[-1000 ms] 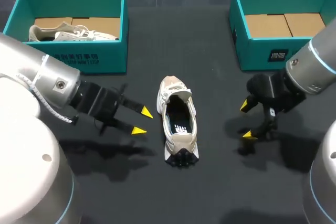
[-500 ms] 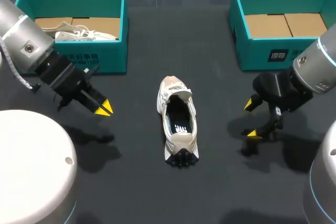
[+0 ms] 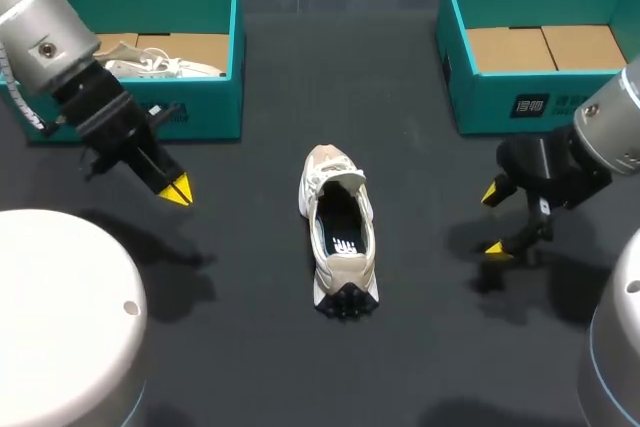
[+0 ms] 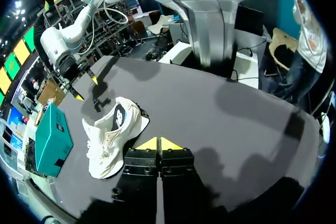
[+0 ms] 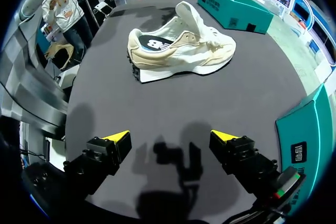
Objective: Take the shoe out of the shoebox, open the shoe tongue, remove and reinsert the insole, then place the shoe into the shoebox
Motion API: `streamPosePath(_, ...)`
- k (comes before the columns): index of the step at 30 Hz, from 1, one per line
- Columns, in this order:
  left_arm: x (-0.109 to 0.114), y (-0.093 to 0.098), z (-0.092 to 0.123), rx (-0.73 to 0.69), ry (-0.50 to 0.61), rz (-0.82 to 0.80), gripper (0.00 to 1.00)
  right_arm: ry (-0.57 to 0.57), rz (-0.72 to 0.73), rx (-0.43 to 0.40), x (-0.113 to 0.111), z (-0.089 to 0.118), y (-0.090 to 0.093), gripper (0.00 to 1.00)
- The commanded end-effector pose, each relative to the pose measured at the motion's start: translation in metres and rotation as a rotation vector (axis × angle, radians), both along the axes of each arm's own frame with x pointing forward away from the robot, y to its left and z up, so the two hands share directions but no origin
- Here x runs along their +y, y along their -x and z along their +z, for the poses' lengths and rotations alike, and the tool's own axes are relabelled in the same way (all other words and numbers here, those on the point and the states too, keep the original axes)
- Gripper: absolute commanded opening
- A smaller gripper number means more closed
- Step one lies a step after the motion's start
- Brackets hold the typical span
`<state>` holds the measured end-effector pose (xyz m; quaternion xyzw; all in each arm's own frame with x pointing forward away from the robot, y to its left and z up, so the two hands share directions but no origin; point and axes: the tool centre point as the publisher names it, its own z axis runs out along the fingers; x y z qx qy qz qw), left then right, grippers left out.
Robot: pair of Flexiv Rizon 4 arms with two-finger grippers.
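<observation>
Sneaker [image 3: 346, 269] sits on the bench [image 3: 420, 347], tongue [image 5: 191, 17] raised, insole [image 3: 338, 232] inside; boxing it likely remains. Left end effector [image 3: 178, 191] closed and empty, right end effector [image 3: 493, 219] open.

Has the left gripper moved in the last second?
Yes. The left gripper has drawn away from the shoe, back toward the left shoebox.

Two shoes [image 3: 340, 237] [image 3: 150, 62], two shoeboxes [image 3: 215, 107] [image 3: 490, 107], two tools [image 3: 178, 190] [image 3: 493, 219].
</observation>
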<state>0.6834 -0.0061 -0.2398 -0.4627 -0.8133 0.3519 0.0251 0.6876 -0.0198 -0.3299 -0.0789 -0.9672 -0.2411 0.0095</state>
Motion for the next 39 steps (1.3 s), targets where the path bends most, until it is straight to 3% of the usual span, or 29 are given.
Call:
streamPosePath(1,-0.013,-0.006,0.004,-0.010,-0.057,-0.105,0.00,0.019,-0.019,-0.005,-0.019,0.016,0.011,1.00)
streamPosePath(10,-0.014,-0.005,0.006,-0.022,-0.067,-0.133,0.00,0.019,-0.019,-0.005,-0.019,0.016,0.011,1.00)
streamPosePath(14,-0.047,-0.004,0.001,-0.083,-0.093,-0.236,0.00,0.019,-0.019,-0.005,-0.019,0.016,0.011,1.00)
streamPosePath(18,-0.073,-0.006,0.012,-0.178,-0.165,-0.259,0.00,0.019,-0.019,-0.005,-0.019,0.016,0.011,1.00)
streamPosePath(26,-0.073,-0.006,0.012,-0.178,-0.165,-0.259,0.00,0.019,-0.019,-0.005,-0.019,0.016,0.011,1.00)
streamPosePath(31,-0.114,-0.012,-0.015,-0.171,-0.191,-0.337,0.00,0.019,-0.019,-0.005,-0.019,0.016,0.011,1.00)
streamPosePath(39,-0.160,-0.018,-0.031,-0.134,-0.197,-0.425,0.00,0.019,-0.019,-0.005,-0.019,0.016,0.011,1.00)
